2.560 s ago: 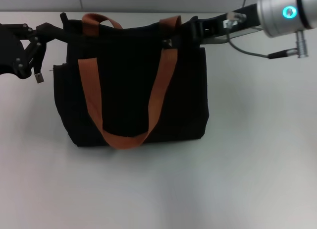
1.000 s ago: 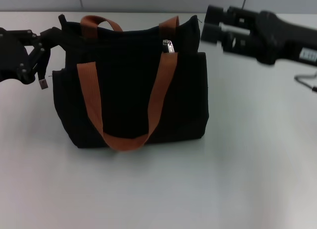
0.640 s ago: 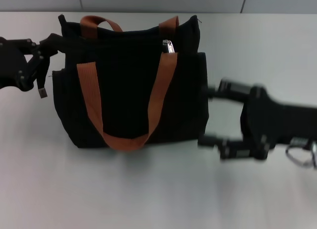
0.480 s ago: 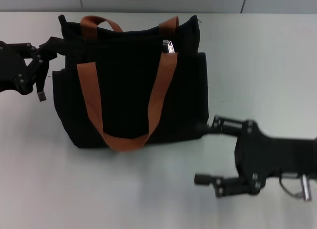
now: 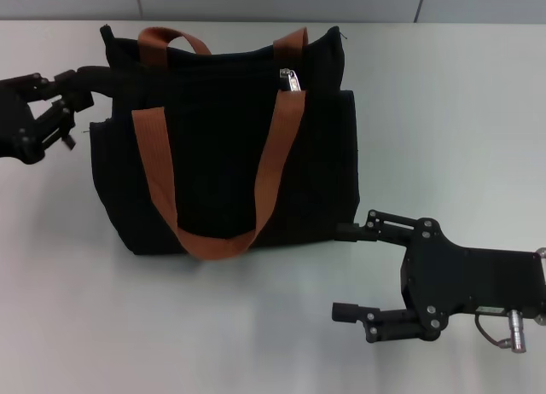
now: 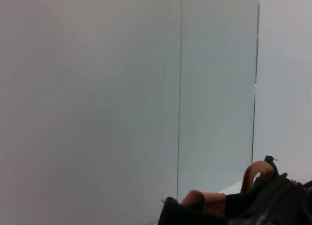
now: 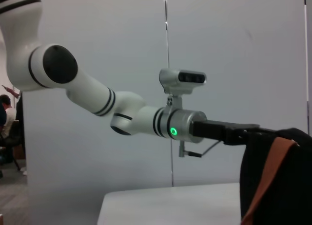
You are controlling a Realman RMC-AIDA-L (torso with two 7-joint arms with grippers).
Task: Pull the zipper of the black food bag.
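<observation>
The black food bag (image 5: 222, 147) is plain matte black fabric, with one orange-brown webbing strap (image 5: 158, 168) looping over its front at the centre of the head view. The zipper (image 5: 293, 78) glints silver against a black track at the bag's upper right. The table (image 5: 256, 326) is pale grey-white. Both grippers are black: the left gripper (image 5: 72, 91) at the upper left, the right gripper (image 5: 345, 270) at the lower right. In the right wrist view, the left arm (image 7: 83, 88) is white with black bands, silver at the wrist, with a green ring light.
</observation>
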